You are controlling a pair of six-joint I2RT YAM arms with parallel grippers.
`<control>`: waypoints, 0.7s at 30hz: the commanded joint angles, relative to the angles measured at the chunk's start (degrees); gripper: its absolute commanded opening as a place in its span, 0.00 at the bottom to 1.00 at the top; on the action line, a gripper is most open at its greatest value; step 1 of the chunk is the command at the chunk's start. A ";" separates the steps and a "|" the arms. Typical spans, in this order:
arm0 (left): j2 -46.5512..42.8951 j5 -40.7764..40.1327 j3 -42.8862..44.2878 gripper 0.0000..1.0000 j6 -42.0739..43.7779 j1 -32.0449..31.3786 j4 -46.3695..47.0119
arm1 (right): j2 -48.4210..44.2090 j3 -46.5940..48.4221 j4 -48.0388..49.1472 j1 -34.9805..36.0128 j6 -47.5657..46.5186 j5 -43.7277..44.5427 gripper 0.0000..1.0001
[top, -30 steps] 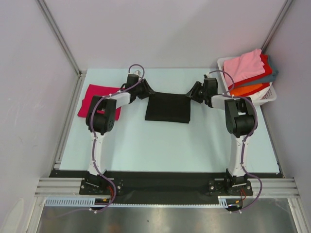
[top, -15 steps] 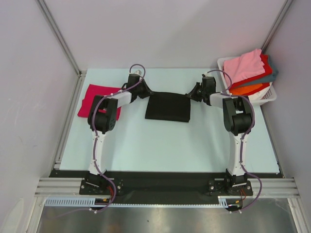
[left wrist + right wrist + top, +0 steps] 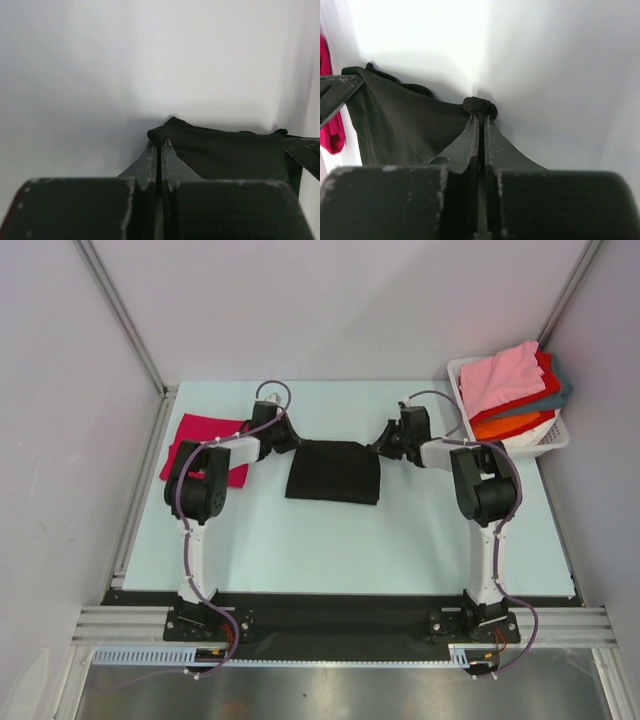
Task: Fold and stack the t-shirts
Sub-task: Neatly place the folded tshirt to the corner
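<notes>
A folded black t-shirt (image 3: pixel 333 472) lies mid-table between my two grippers. My left gripper (image 3: pixel 291 445) is shut on its far left corner; the left wrist view shows the black cloth (image 3: pixel 225 152) pinched at the tips of my left gripper (image 3: pixel 161 142). My right gripper (image 3: pixel 380 446) is shut on the far right corner, where the cloth (image 3: pixel 400 125) bunches at the tips of my right gripper (image 3: pixel 481 117). A magenta-red t-shirt (image 3: pixel 198 440) lies at the table's left, partly under the left arm. Pink, red, orange and teal t-shirts (image 3: pixel 510 380) are piled in the basket.
The white slatted basket (image 3: pixel 556 440) stands at the table's far right corner. Grey walls close in the back and sides. The magenta cloth (image 3: pixel 330 125) shows at the left edge of the right wrist view.
Both grippers have shut on the black t-shirt's far corners. They and the shirt have shifted slightly left and toward the near edge.
</notes>
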 commanded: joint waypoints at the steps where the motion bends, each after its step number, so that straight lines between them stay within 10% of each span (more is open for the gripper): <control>1: -6.52 0.21 -3.85 0.00 2.33 1.18 1.55 | -3.68 -1.93 0.06 2.09 -0.36 -0.66 0.00; 21: -46.33 2.23 -21.08 0.00 2.42 14.18 -8.37 | -17.40 11.94 -7.15 20.97 -6.42 0.65 0.00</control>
